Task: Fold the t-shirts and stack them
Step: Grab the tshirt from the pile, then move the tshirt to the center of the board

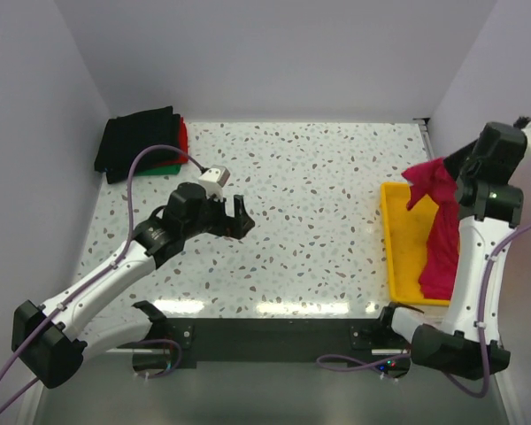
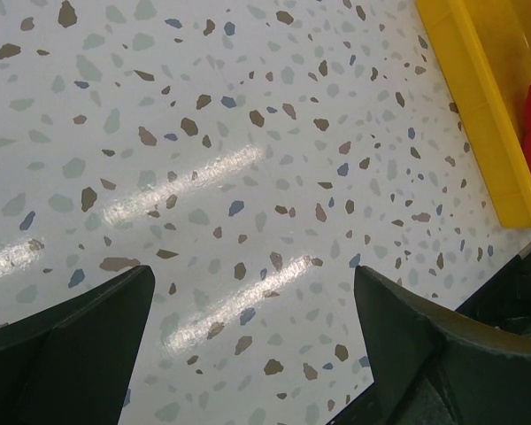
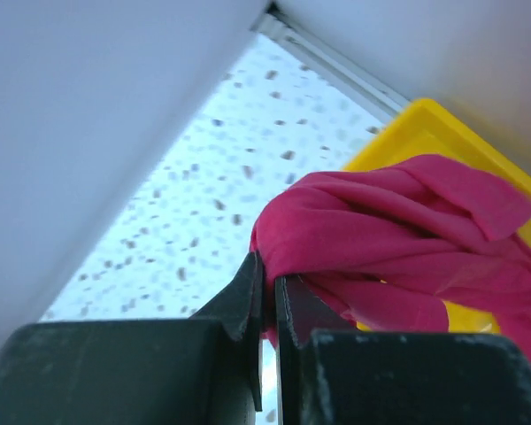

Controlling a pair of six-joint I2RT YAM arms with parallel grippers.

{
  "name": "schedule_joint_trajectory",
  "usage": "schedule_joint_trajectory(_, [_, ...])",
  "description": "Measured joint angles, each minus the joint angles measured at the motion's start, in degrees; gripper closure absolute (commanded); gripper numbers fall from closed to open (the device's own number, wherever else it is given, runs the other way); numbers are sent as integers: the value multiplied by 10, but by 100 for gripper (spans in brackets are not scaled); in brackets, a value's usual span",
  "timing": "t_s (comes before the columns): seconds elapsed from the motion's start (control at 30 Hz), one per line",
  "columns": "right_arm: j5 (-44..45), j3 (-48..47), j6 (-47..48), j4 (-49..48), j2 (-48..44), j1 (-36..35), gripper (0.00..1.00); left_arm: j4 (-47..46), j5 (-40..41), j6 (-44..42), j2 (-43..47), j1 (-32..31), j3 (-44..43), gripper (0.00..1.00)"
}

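My right gripper (image 3: 269, 282) is shut on the magenta-pink t-shirt (image 1: 435, 221), which hangs bunched from it above the yellow tray; in the right wrist view the cloth (image 3: 398, 230) is pinched between the jaws. A stack of folded t-shirts (image 1: 142, 142), black on top with red and green edges, lies at the far left corner. My left gripper (image 1: 239, 220) is open and empty, well above the bare table in the left-middle, and its wrist view (image 2: 252, 283) shows only table between the jaws.
The yellow plastic tray (image 1: 398, 243) stands at the right side of the table; its corner shows in the left wrist view (image 2: 487, 124). White walls close in the table at the back and both sides.
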State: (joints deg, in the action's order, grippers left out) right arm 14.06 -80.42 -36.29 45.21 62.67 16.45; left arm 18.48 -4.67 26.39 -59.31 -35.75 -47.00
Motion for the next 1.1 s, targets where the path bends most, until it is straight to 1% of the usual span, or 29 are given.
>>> schedule_joint_trajectory(0.13, [-53,-167,5,-10,64,-31,100,0,2,0,0,0,0,0])
schedule_joint_trajectory(0.2, [-65,-239,5,-25,95,-71,100,0,4,0,0,0,0,0])
schedule_joint_trajectory(0.27, [-79,-291,4,-44,119,-121,100,0,5,0,1,0,0,0])
schedule_joint_trajectory(0.47, [-115,-408,1,-109,202,-272,100,5,25,1,4,0,0,0])
schedule_joint_trajectory(0.57, [-130,-444,0,-141,248,-336,100,6,42,5,11,0,0,0])
schedule_joint_trajectory(0.63, [-137,-449,0,-156,268,-369,100,7,56,10,17,0,0,0])
schedule_joint_trajectory(0.7, [-145,-447,0,-164,285,-396,100,10,69,13,23,0,0,0])
schedule_joint_trajectory(0.77, [-165,-424,-2,-183,291,-413,100,14,83,17,28,0,0,0])
schedule_joint_trajectory(0.8, [-174,-409,-3,-190,290,-417,97,18,91,19,32,1,0,0])
schedule_joint_trajectory(0.83, [-183,-388,-4,-199,288,-420,92,22,99,22,35,2,0,0])
schedule_joint_trajectory(0.9, [-186,-326,-7,-218,270,-419,77,27,113,29,41,4,0,0])
schedule_joint_trajectory(0.93, [-183,-278,-12,-227,256,-417,57,30,121,33,44,5,0,0])
schedule_joint_trajectory(0.97, [-181,-217,-20,-237,234,-410,51,32,130,38,48,7,0,0])
schedule_joint_trajectory(1.0, [-181,-158,-25,-238,210,-401,45,34,139,45,52,10,0,0])
schedule_joint_trajectory(1.03, [-183,-114,-28,-236,194,-390,44,35,144,48,55,12,0,0])
schedule_joint_trajectory(1.1, [-188,4,-42,-242,147,-341,41,34,158,61,59,19,5,0])
